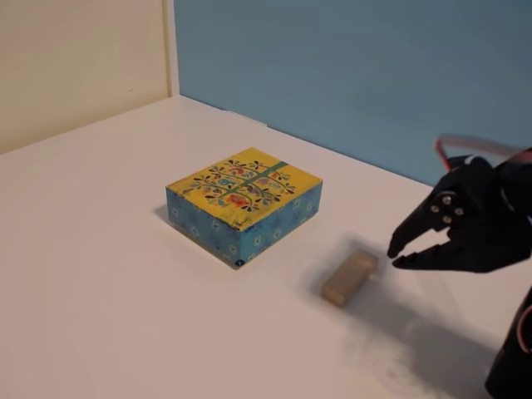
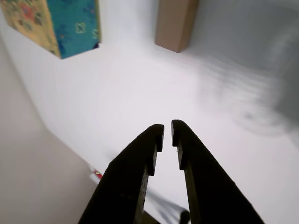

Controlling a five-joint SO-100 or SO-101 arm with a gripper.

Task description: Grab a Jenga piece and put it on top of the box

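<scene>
white bench (image 1: 125,274) against a cream wall on the left and a blue wall behind, seen from the fixed view.

box (image 1: 244,204) flat on the bench near the middle: yellow top with a coloured tree pattern, blue patterned sides, turned so one corner faces the camera. nothing resting on its top.

jenga piece (image 1: 349,277) lying flat on the bench, right of the box and a little nearer the camera, close to it but not touching. pale tan, looks slightly blurred. long axis running diagonally, up and to the right.

black end effector (image 1: 397,256) on the right side of the fixed view, up off the bench, tips pointing left toward the jenga piece, just right of it, no contact visible. red cable looping above the arm. jaws nearly closed, only a thin gap at the tips, empty.

wrist view: end effector (image 2: 167,135) coming in from the bottom edge, two dark fingers (image 2: 140,163) with a narrow slit between the tips, nothing gripped. jenga piece (image 2: 175,23) at the top edge, cut off by the frame, well ahead of the tips. box (image 2: 70,23) at top left, blue side and part of the yellow top showing. soft shadow on the bench at right.
</scene>
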